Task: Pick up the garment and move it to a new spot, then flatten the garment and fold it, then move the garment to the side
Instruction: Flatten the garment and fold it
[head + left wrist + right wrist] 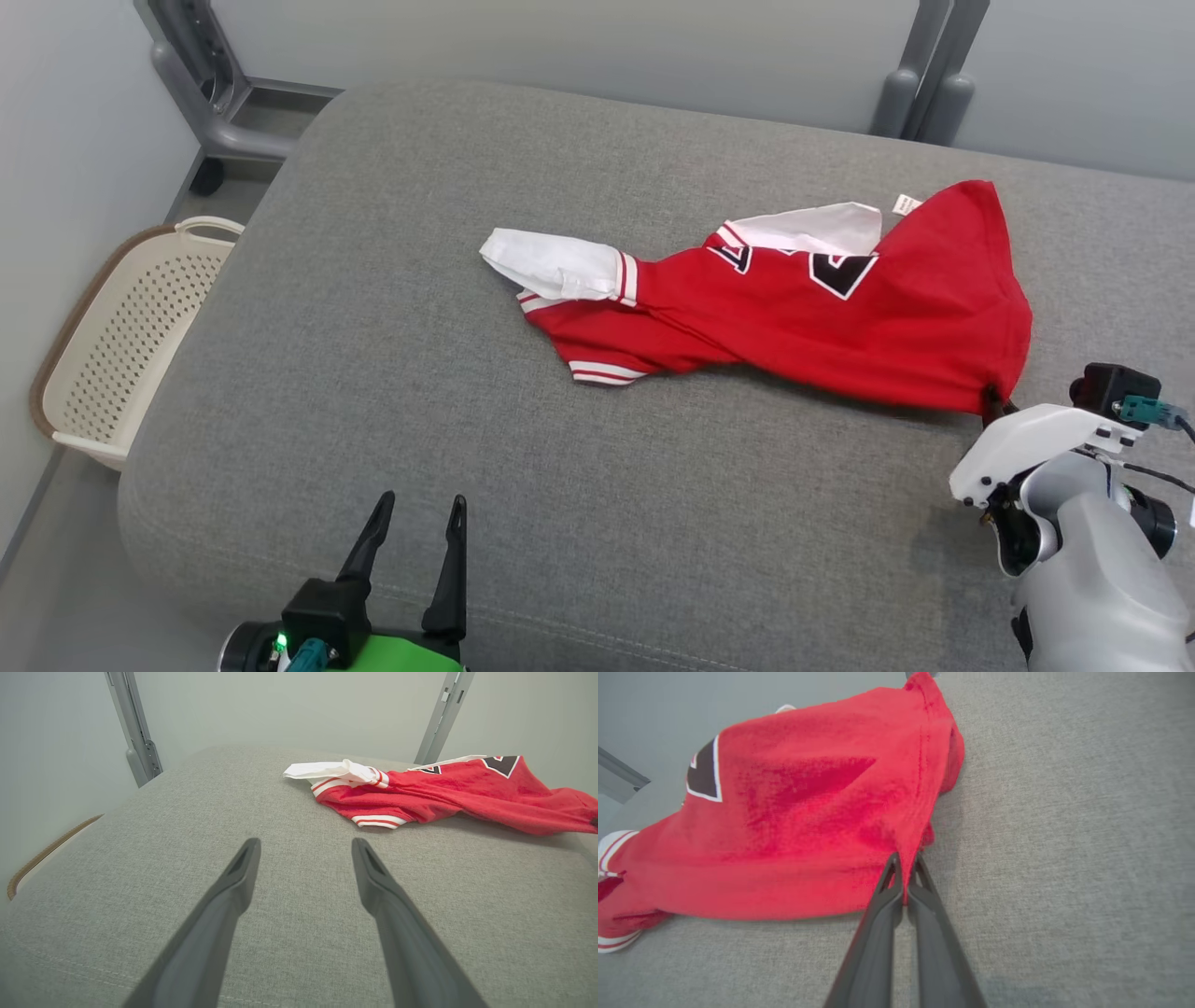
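Observation:
The garment (822, 313) is a red jersey with white sleeves and black lettering, lying crumpled across the middle and right of the grey cushion (392, 392). My right gripper (997, 403) is at the jersey's near right corner, and in the right wrist view the right gripper (906, 863) is shut on the red hem, with the garment (808, 826) spreading away to the left. My left gripper (420, 509) stands open over bare cushion at the near left, well short of the jersey. The left wrist view shows the left gripper (303, 847) open, the garment (448, 795) beyond it to the right.
A cream perforated laundry basket (121, 345) sits on the floor left of the cushion. Grey metal frame posts (210, 89) rise behind the cushion at the back left corner and right of the middle, against a pale wall. The cushion's left half is bare fabric.

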Motion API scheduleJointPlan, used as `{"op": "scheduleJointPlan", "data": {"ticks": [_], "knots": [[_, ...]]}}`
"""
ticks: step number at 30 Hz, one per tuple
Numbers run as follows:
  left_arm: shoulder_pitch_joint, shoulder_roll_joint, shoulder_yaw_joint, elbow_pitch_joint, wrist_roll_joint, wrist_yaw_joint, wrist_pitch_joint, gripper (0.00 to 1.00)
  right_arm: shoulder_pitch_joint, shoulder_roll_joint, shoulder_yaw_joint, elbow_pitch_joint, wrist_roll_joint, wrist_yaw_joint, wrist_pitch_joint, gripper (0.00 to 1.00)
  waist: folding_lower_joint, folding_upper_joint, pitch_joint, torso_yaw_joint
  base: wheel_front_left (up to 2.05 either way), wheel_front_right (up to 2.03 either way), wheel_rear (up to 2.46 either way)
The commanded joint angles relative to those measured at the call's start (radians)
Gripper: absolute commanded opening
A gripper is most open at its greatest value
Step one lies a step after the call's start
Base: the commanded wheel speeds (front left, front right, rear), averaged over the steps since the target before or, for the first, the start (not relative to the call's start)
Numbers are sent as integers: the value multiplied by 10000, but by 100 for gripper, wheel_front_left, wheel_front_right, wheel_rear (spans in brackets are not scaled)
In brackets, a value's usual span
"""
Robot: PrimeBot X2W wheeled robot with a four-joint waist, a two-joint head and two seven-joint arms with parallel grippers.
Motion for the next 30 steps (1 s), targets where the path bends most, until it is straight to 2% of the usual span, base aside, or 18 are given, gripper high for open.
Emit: {"op": "scheduleJointPlan", "data": {"ticks": [1,6,13,24,27,30], "knots": [[100,18,36,17,35,15,-2,100,167,-45,-96,-141,136,-9,89,0,0,0,-185,-136,0,0,0],[297,18,58,21,33,31,-2,100,705,-48,-679,-1317,529,-9,1055,0,0,0,-437,-368,0,0,0],[451,18,15,83,13,-2,-1,100,2139,-50,-1388,-4170,972,-9,3229,0,0,0,-668,-556,0,0,0],[474,18,56,36,4,5,-2,100,4326,-44,-2061,-9268,3444,-5,5890,0,0,0,-694,-613,0,0,0],[466,18,119,-25,-30,59,-2,100,4220,-39,-2103,-9893,3623,-5,6115,0,0,0,-586,-712,0,0,0],[368,18,138,-60,-35,37,-2,100,3581,-38,-1845,-9915,3175,-4,6328,0,0,0,-418,-811,0,0,0]]}}
